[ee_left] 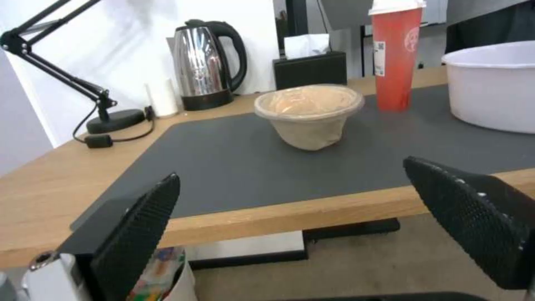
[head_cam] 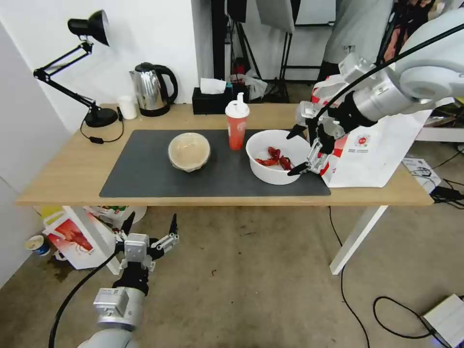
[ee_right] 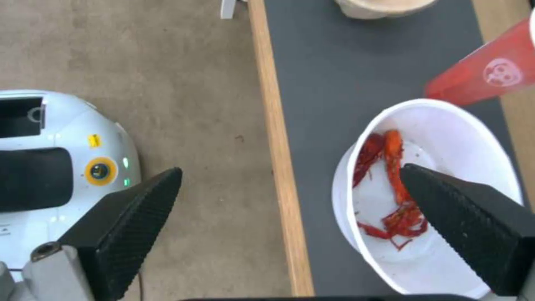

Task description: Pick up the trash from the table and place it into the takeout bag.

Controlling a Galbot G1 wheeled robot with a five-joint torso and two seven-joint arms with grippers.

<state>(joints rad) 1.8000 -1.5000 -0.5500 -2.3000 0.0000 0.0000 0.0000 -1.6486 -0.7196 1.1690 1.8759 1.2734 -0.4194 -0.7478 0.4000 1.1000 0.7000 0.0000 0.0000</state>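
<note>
White plastic crayfish-shell bowl (head_cam: 274,155) sits directly below the right gripper (head_cam: 298,151), fingers spread wide astride its takeout-bag-side rim; left gripper (head_cam: 149,227) idles wide in front of the table (head_cam: 63,169).

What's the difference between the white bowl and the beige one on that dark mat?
The white bowl is wider and open, with red crayfish shells inside; the beige bowl is smaller and closed under a clear lid. The right gripper hangs open at the white bowl's rim, while nothing is near the beige bowl. Both stand upright on the grey mat.

White wall (head_cam: 145,34), worn grey-brown floor (head_cam: 251,270)
</note>
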